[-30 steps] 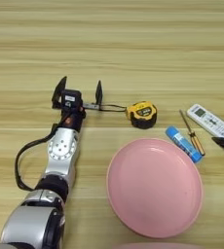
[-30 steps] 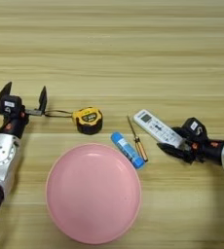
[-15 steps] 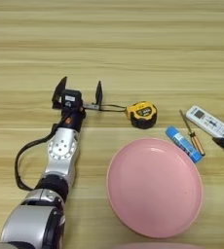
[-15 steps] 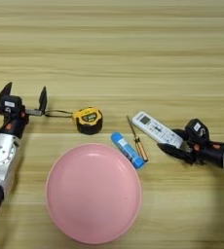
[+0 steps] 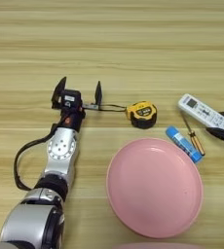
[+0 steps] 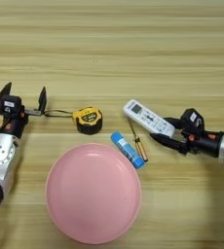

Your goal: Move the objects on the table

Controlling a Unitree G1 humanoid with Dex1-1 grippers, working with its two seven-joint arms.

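A robot test bench or lab tabletop, by the look of it: a bare light wooden table (image 5: 133, 44) fills the view, with unrelated household odds set out at 3 o'clock, a remote (image 6: 148, 117), a tape measure (image 6: 87, 119), a pink plate (image 6: 93, 192), and humanoid arms reaching in from 7 and 4 o'clock.

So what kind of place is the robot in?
Probably a test or practice bench, not a home. All that shows is a bare wooden table with odd things laid out: a tape measure, a remote, a pink plate and a screwdriver. No room is visible.
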